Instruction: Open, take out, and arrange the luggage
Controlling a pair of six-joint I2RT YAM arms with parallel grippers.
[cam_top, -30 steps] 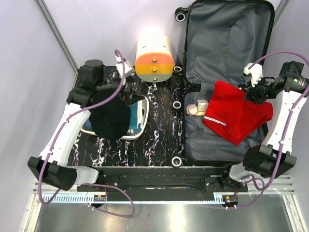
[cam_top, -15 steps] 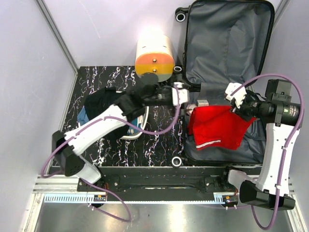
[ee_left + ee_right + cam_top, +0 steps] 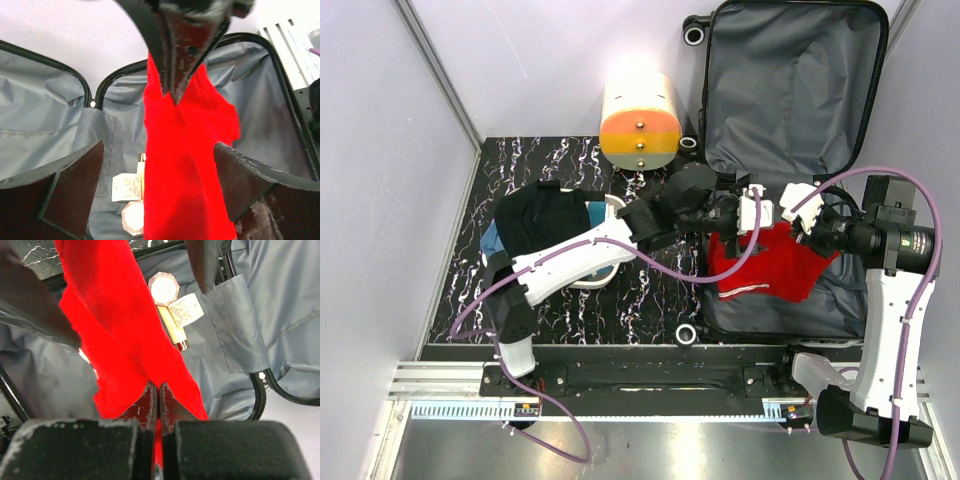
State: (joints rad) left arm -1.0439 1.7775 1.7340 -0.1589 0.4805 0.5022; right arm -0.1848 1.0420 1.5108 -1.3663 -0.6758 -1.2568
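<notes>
The luggage (image 3: 790,90), an open hard-shell suitcase lined in grey fabric, fills the overhead view's upper right. My right gripper (image 3: 158,387) pinches the red cloth garment (image 3: 765,265) above it, dangling it before my wide-open left gripper (image 3: 157,146), probably for a handover.

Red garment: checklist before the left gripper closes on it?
1. Right gripper shut on the red garment: ok.
2. Left gripper open: ok.
3. Garment hanging between the left fingers: ok.
4. The two grippers apart, not touching: ok.
5. Garment's lower end lifted off the suitcase: cannot tell.
</notes>
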